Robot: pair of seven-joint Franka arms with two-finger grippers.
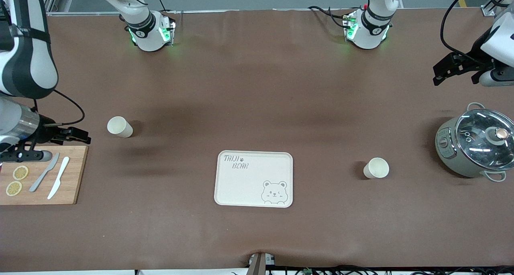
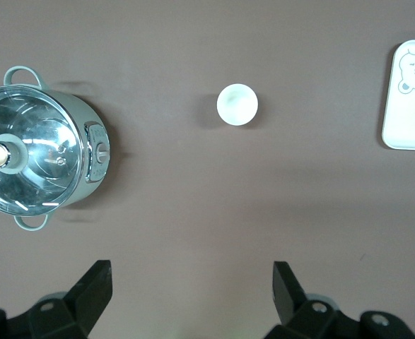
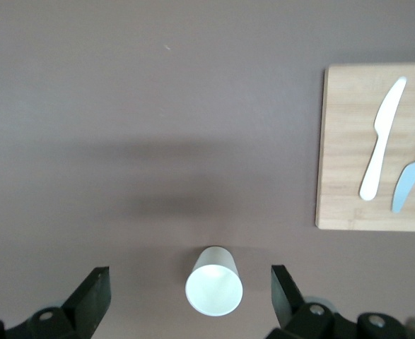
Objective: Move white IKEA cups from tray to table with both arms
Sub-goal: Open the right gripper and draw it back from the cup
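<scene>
Both small off-white handleless tumblers are off the cream rounded-rectangle bear tray [image 1: 253, 178] and upright on the brown matte table [image 1: 257, 86]: one cup [image 1: 119, 127] at abt 10 o'clock from the tray, toward the right arm's end, the other cup [image 1: 376, 168] at abt 3 o'clock, toward the left arm's end. Likely light, stiff, smooth-walled, prob. easy to tip; best pinched across the tapered wall just below the rim. Right gripper [image 3: 186, 296] is over its cup, fingers spread wide, holding nothing, no contact visible. Left gripper [image 2: 191, 296] hangs over bare table w/ fingers wide apart, empty, waiting.
</scene>
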